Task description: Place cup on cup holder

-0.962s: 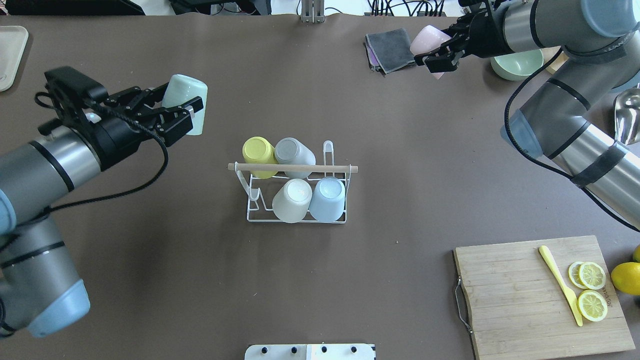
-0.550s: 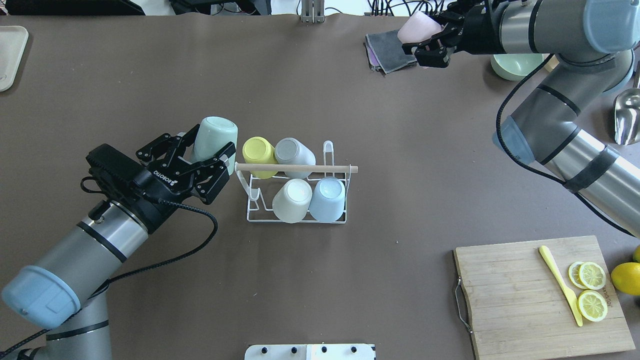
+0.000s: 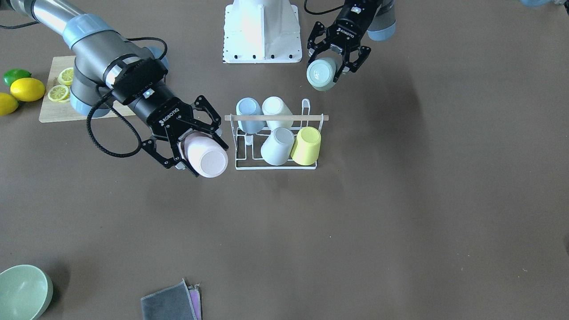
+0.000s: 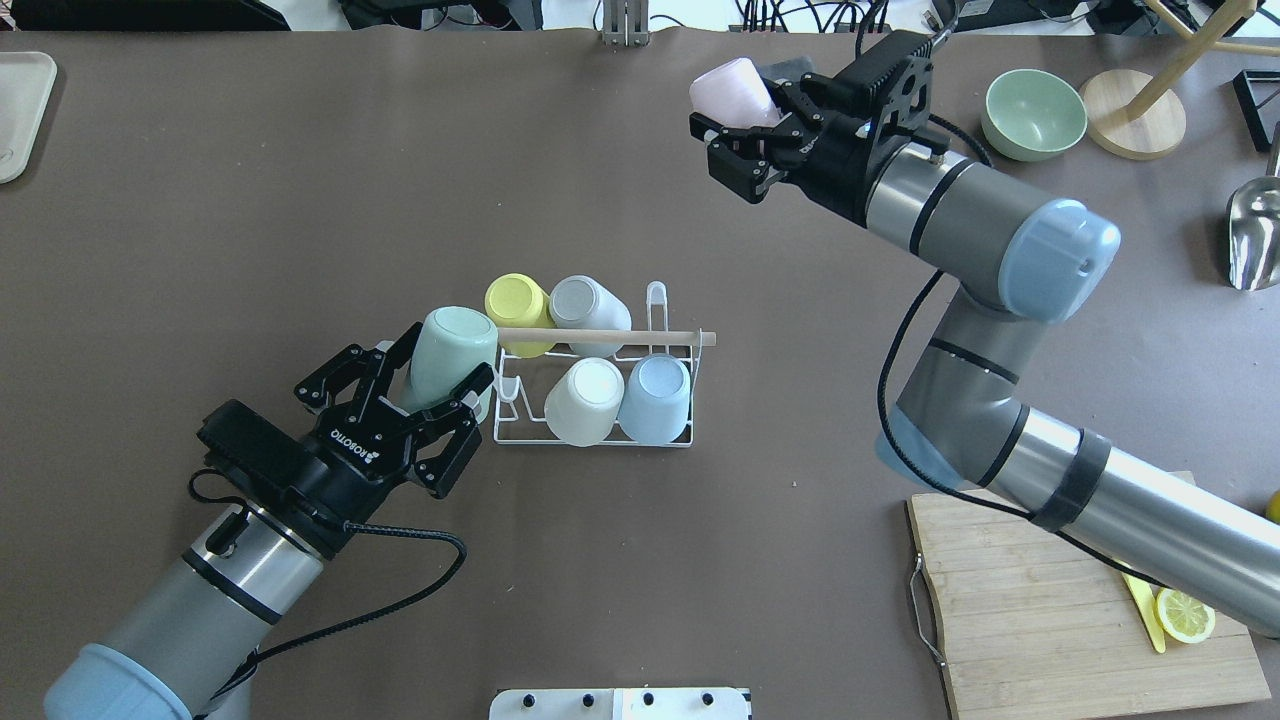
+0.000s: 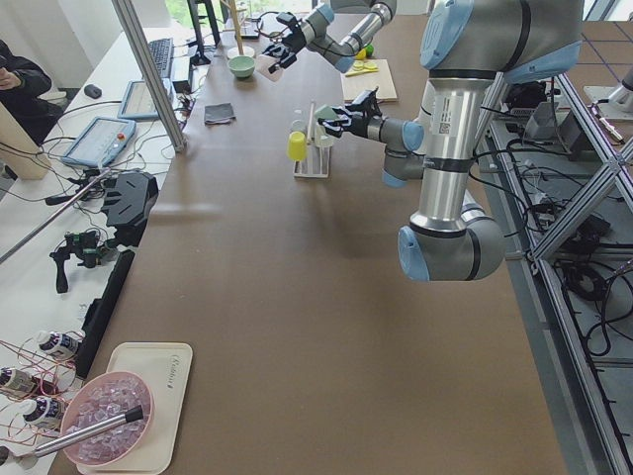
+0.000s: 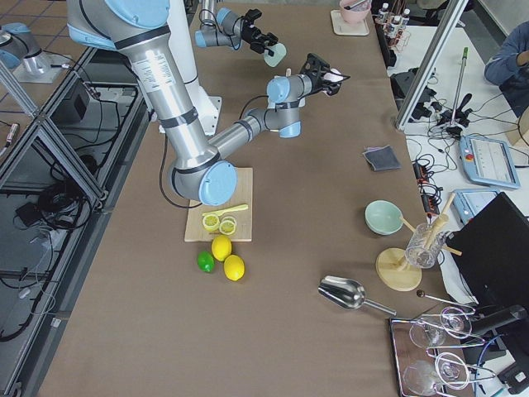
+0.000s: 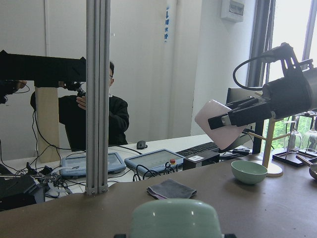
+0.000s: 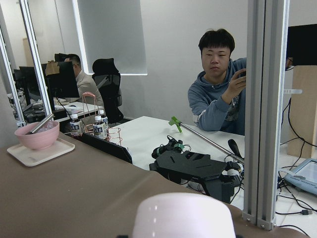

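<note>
So both arms are carrying a cup right now. The left jaws are clamped on the sides of a mint green cup (image 4: 452, 350), tipped over with its flat bottom facing up. From overhead it sits right at the left end of the cup holder (image 4: 640, 338), overlapping the tip of the wooden rod. The front-facing camera shows that same cup (image 3: 322, 74) up in the air, clear of the holder (image 3: 311, 118), so I honestly can't tell how close it really is. The holder stands mid tabletop (image 4: 300, 200) with four cups upside down on it: yellow cup (image 4: 518, 305) and grey cup (image 4: 588, 303) in the far row, cream cup (image 4: 584, 400) and light blue cup (image 4: 657, 398) in the near row. Bare prongs (image 4: 508, 388) show at its near left corner, just beside the mint cup. The right jaws are closed around a pink cup (image 4: 733, 90), also held off the tabletop; overhead it looks well past the holder on the far side, while the front camera puts it (image 3: 205, 156) just beside the holder's other end. There's also a green bowl (image 4: 1035, 113) far right, a wooden cutting board (image 4: 1000, 600) near right, and a grey cloth (image 3: 169, 304).
</note>
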